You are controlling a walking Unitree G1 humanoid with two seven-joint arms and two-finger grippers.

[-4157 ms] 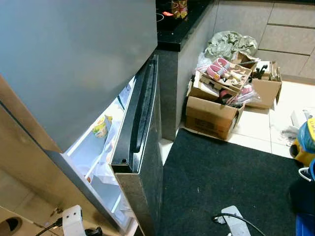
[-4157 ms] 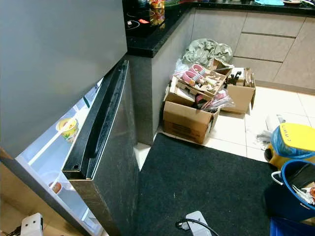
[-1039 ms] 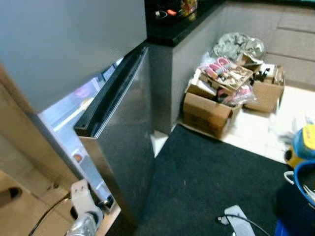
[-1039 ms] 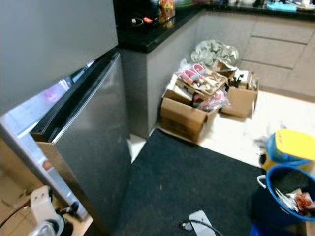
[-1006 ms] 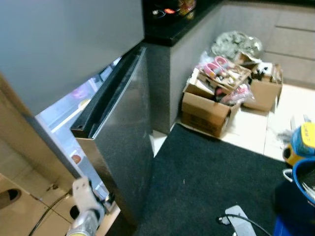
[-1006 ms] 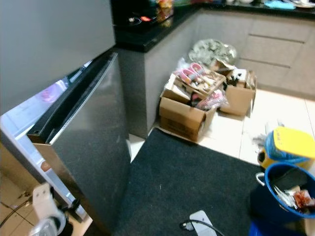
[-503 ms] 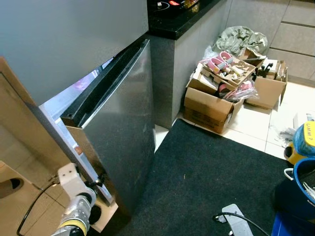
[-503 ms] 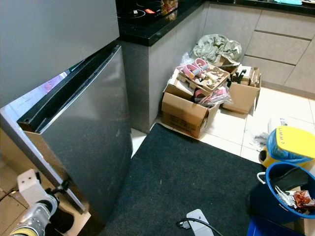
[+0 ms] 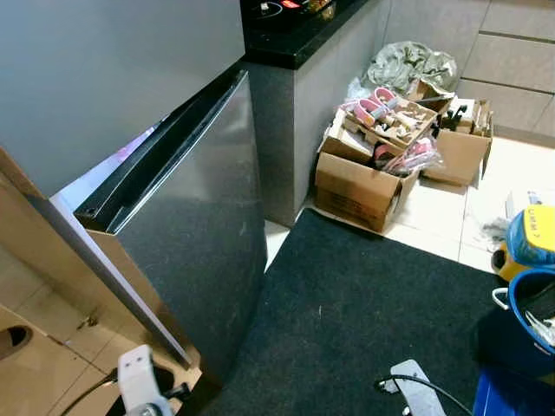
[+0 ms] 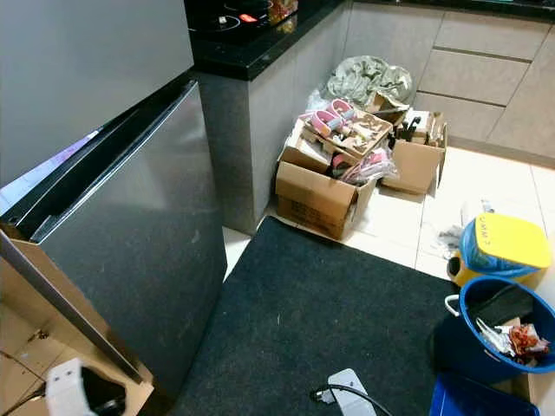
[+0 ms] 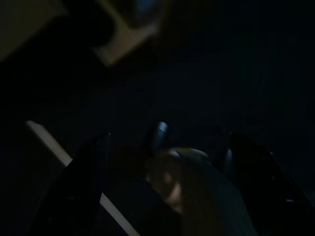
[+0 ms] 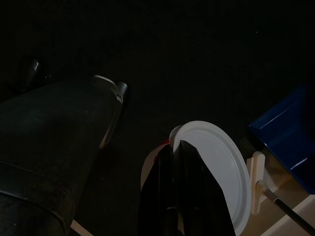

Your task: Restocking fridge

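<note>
Fridge door nearly shut, narrow lit gap left; restocking judged almost finished. Right gripper jaws closed, empty; left jaws: cannot tell.

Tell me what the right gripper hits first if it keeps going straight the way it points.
Likely the white round plate-like object: the right gripper has its fingers shut, with tips overlapping its rim. Beyond lies the dark mat. Depth is unclear, so contact is uncertain.

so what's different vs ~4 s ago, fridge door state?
The lower fridge door has swung most of the way shut: the wide lit gap that showed a yellow cup on a shelf is now a thin bright sliver along its top edge. The left gripper, near the door's lower corner a second ago, now sits lower in view. The cardboard boxes, black mat and blue bucket are unchanged.
</note>
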